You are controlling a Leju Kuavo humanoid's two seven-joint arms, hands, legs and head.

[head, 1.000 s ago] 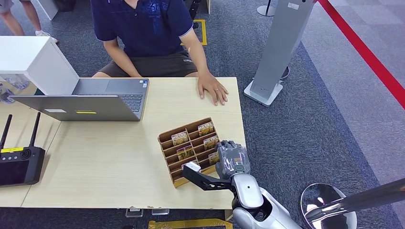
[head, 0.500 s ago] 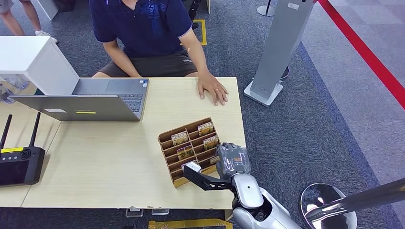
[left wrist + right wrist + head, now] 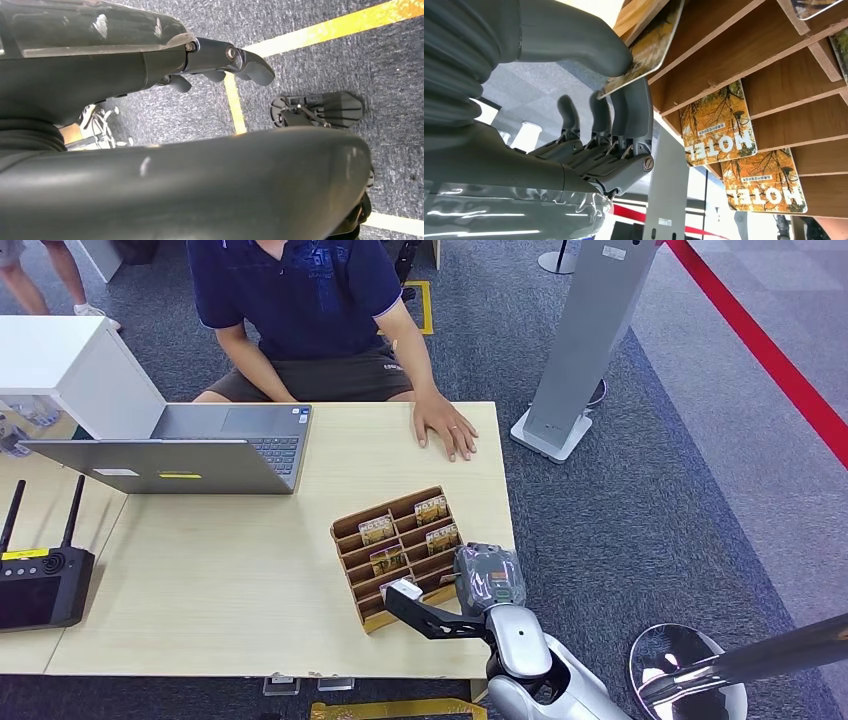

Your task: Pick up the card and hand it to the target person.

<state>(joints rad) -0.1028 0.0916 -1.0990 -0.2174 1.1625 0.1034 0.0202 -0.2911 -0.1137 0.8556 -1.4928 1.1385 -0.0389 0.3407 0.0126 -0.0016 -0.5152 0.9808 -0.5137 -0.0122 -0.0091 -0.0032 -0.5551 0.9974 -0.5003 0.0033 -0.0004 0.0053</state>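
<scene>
On the tabletop [image 3: 220, 580], lower centre, your right robot hand [image 3: 487, 577] pinches a card [image 3: 649, 45] at the wooden rack [image 3: 395, 555]; draw it straight out of its slot.

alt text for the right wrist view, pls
The right hand pinches the edge of a card between its grey thumb and a dark finger, at a wooden card rack. Two more orange cards printed HOTEL sit in neighbouring slots of the rack.
</scene>
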